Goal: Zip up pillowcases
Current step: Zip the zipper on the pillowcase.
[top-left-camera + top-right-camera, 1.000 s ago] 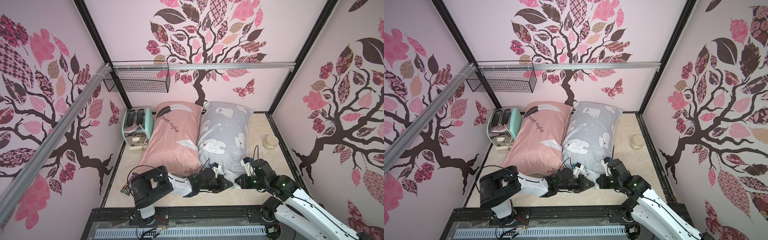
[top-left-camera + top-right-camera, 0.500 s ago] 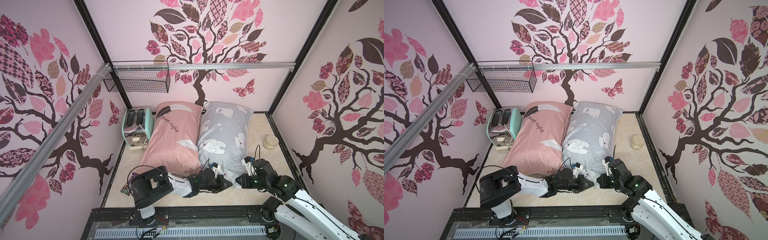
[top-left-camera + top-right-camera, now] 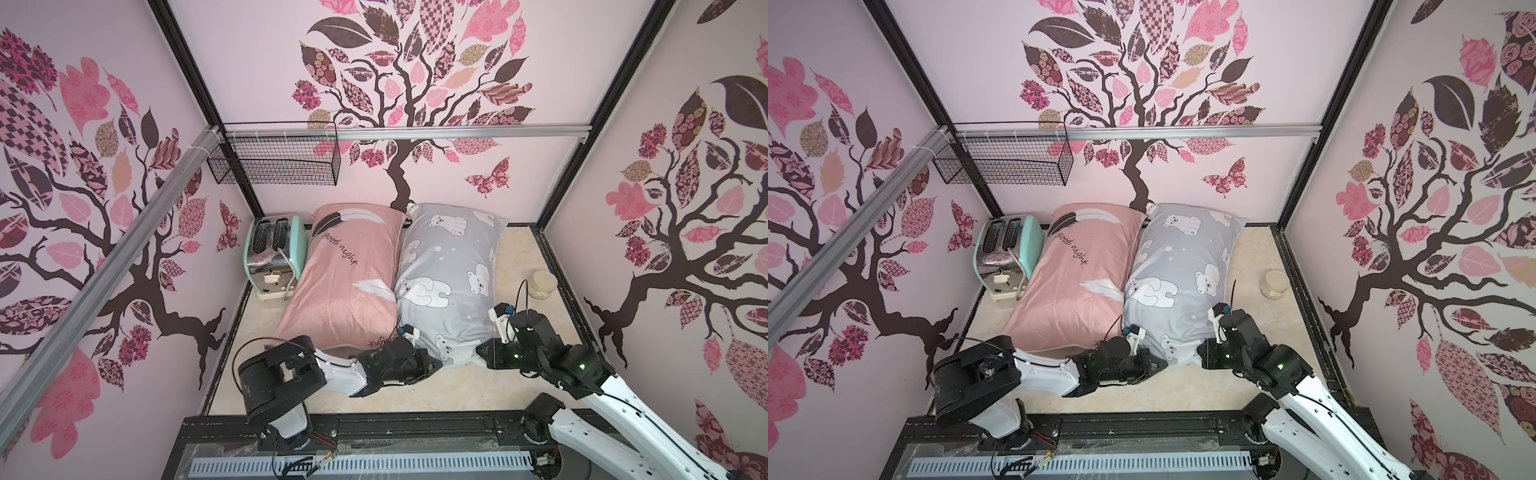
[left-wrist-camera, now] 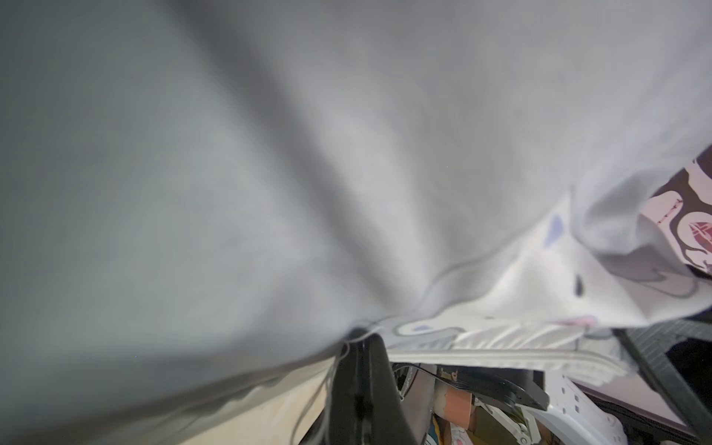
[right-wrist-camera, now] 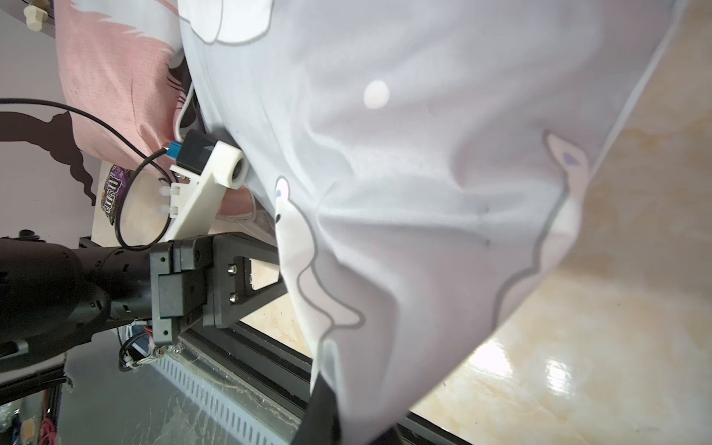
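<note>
Two pillowcases lie side by side in both top views: a pink one (image 3: pixel 349 282) (image 3: pixel 1075 286) with feathers and "good night" script, and to its right a grey one (image 3: pixel 449 270) (image 3: pixel 1179 274) with white polar bears. My left gripper (image 3: pixel 432 362) (image 3: pixel 1160 362) is shut on the near edge of the grey pillowcase (image 4: pixel 269 173); its dark fingers (image 4: pixel 360 370) pinch the fabric by the white piping. My right gripper (image 3: pixel 482 353) (image 3: pixel 1202 353) is shut on the same edge further right. Grey cloth (image 5: pixel 424 192) runs into that gripper (image 5: pixel 339 420) between its fingers.
A mint and chrome toaster (image 3: pixel 272 253) stands against the left wall beside the pink pillowcase. A black wire basket (image 3: pixel 274 160) hangs above it. A small round jar (image 3: pixel 540 284) sits at the right. Bare beige floor (image 3: pixel 457 386) runs to the black front rail (image 3: pixel 415 424).
</note>
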Robot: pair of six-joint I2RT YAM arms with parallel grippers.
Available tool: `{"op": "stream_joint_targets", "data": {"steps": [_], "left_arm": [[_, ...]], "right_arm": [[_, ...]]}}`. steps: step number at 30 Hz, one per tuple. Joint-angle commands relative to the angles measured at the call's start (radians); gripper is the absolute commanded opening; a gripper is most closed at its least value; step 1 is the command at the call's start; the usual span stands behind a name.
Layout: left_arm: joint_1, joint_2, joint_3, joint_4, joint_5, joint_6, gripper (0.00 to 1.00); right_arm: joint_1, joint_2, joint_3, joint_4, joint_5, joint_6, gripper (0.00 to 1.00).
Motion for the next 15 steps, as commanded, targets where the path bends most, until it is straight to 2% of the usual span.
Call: {"op": "stream_joint_targets", "data": {"steps": [1, 7, 15], "left_arm": [[0.044, -0.096, -0.034, -0.27, -0.058, 0.103, 0.0], [0.124, -0.251, -0.063, -0.53, -0.119, 0.208, 0.0], [0.148, -0.461, -0.115, -0.844, -0.285, 0.252, 0.0]], "right_arm": [[-0.004, 0.015, 0.119, -0.05, 0.108, -0.043, 0.0], [-0.006, 0.083, 0.225, -0.105, 0.215, -0.054, 0.0], [-0.018, 0.162, 0.297, -0.122, 0.312, -0.06, 0.0]]}}
